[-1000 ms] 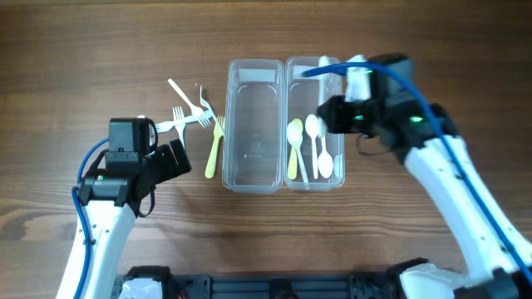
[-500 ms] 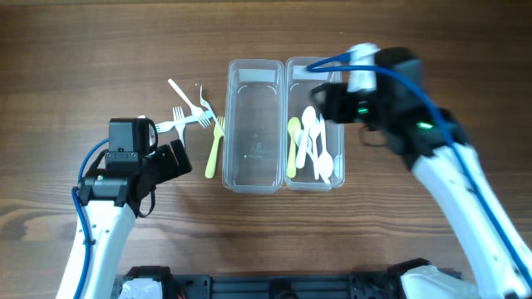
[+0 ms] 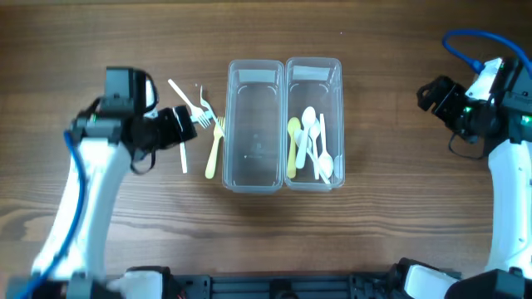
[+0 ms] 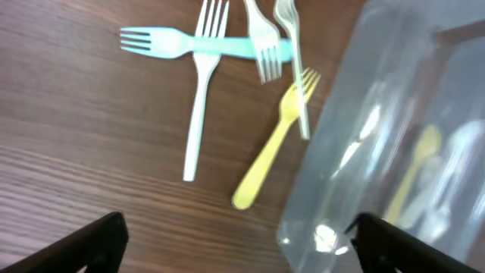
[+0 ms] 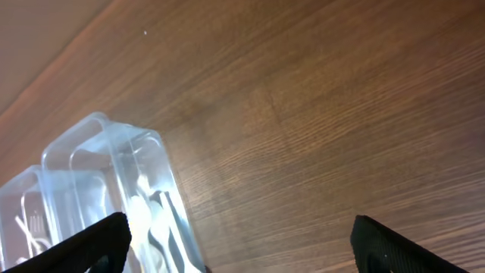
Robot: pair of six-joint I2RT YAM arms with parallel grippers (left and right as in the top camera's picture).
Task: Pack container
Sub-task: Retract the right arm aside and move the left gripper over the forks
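Observation:
Two clear containers stand side by side. The left container (image 3: pixel 253 170) is empty. The right container (image 3: pixel 332 71) holds several spoons (image 3: pixel 309 141), white and yellow. Several forks lie left of them: a yellow fork (image 3: pixel 213 154) (image 4: pixel 267 155), a white fork (image 4: pixel 198 106), a light blue fork (image 4: pixel 198 45). My left gripper (image 3: pixel 186 124) (image 4: pixel 242 250) hovers open over the forks, nothing between its fingers. My right gripper (image 3: pixel 426 95) (image 5: pixel 239 246) is open and empty, far right of the containers (image 5: pixel 106 167).
Bare wood table (image 3: pixel 391 191) lies all round the containers. In the left wrist view the left container's wall (image 4: pixel 364 152) sits close on the right of the forks.
My right gripper opened over the right container, left a white spoon there and pulled back to the far right. My left arm swung up over the forks.

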